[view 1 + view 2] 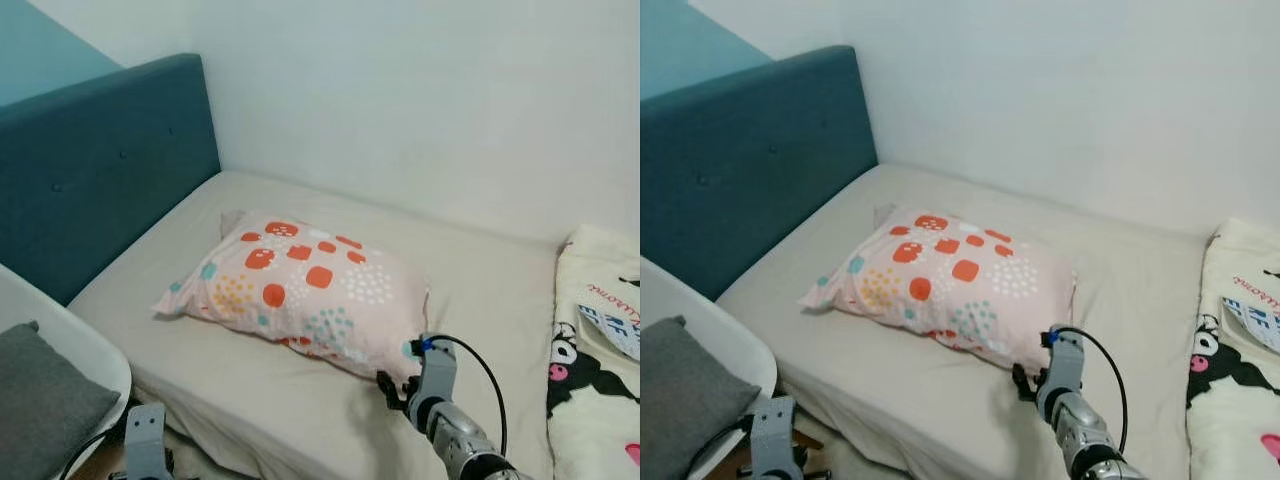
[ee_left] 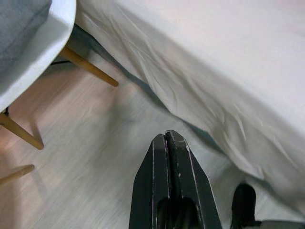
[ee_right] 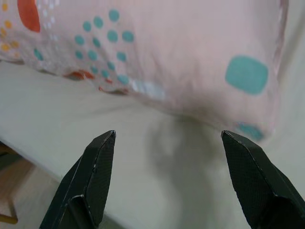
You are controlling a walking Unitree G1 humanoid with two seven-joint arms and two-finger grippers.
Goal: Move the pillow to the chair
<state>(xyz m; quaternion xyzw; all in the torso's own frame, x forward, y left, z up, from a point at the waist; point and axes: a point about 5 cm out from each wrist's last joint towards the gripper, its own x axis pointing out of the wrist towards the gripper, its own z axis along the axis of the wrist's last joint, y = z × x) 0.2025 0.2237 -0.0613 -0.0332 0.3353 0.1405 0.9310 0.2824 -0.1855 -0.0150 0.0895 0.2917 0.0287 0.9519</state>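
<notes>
Pillow [image 1: 305,290] — soft, plump, rectangular; pale pink cover printed with orange, teal, yellow and white spots; lies flat on the bed [image 1: 480,300], towards the headboard [image 1: 100,170], touching neither gripper.

Right gripper [image 3: 167,162] — at the pillow's near corner, well above the sheet; fingers [image 3: 95,181] spread wide, holding nothing; corner lies ahead of the gap, not yet between the tips.

Left gripper [image 2: 167,157] — low beside the bed's edge, over pale wood floor [image 2: 86,157]; fingers pressed together, empty; idle.

Chair [image 1: 70,350] — beyond the pillow's headboard end, off the bed's edge; smooth white shell, grey cushion [image 1: 45,400], slim wooden legs.

Bed — beige sheet, lightly creased; headboard teal, padded, buttoned; cartoon-print blanket [image 1: 590,350] on the pillow's far side from the headboard.

Risks, as judged: a pinch on one corner may catch only loose cover, so the filling sags and slips free; closing low could gather sheet with fabric; a limp pillow carried one-handed might drag across the bed's edge or flop short of the seat.
</notes>
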